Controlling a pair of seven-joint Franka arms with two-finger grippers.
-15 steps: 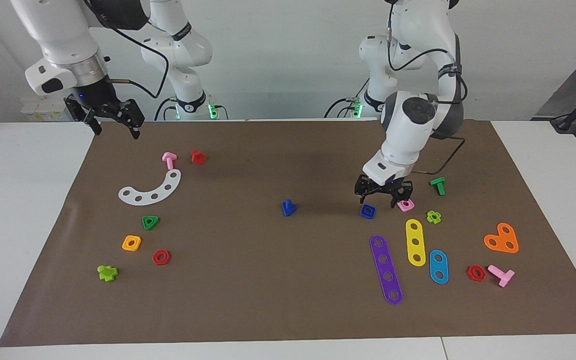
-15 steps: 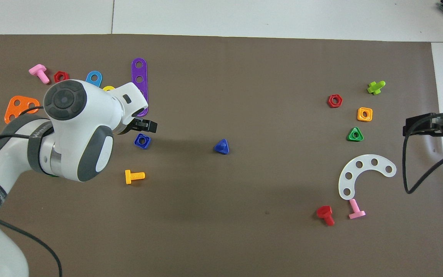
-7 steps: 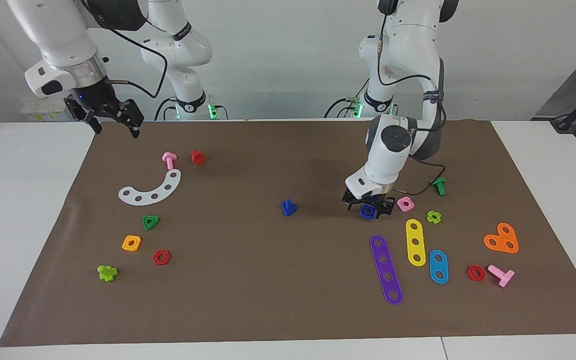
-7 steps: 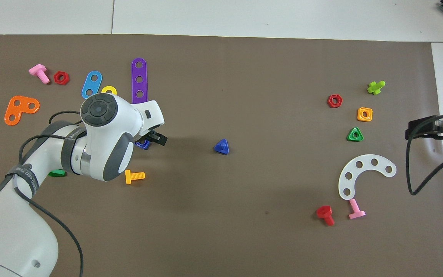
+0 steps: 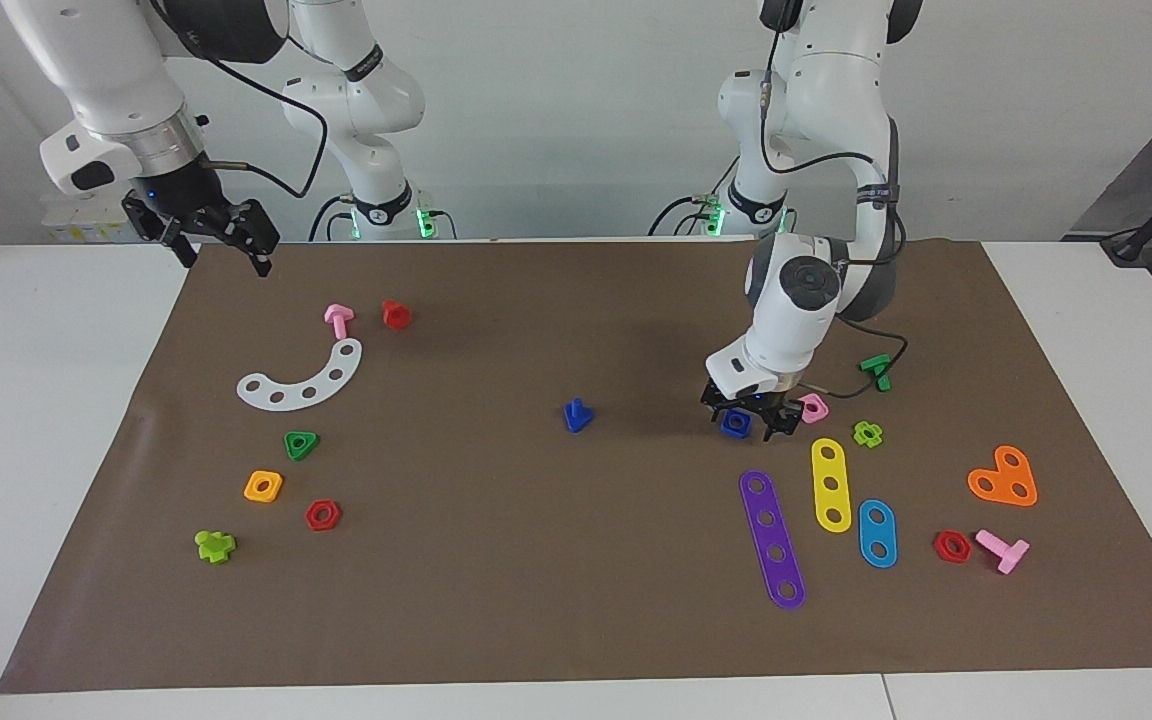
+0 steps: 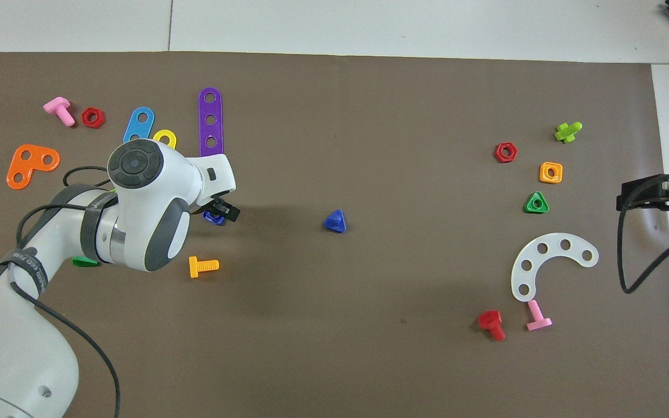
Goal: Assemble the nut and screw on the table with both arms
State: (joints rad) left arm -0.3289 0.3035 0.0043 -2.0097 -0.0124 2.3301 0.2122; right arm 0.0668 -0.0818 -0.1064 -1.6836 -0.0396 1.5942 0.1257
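No brand or words can be read on the toys. The left arm has a grey band w/ white letters on it, too small to read.

The nut (image 5: 735, 423) is small, dark blue, square w/ round corners & a round hole in the middle. It lies flat on the brown mat (image 5: 536, 580), toward the left arm's end of the table (image 5: 56, 420). The left gripper (image 5: 748, 427) is down at the mat w/ one finger on each side of the nut. The fingers are apart; can't tell if they press the nut yet. In the overhead view only a bit of the nut (image 6: 213, 217) peeks out under the left gripper (image 6: 222, 210).

A pink square nut (image 5: 814, 406) sits just beside the gripper. A purple strip (image 5: 772, 538) lies farther from the robots than the blue nut.

The screw (image 5: 576, 415) is dark blue too. It stands on its flat three-corner head w/ the short stub up, near the middle of the mat, well apart from the nut. From above the screw (image 6: 334, 222) looks like a triangle.

The right gripper (image 5: 221, 243) waits up in the air over the mat's edge at the right arm's end, fingers wide apart, holding nothing.
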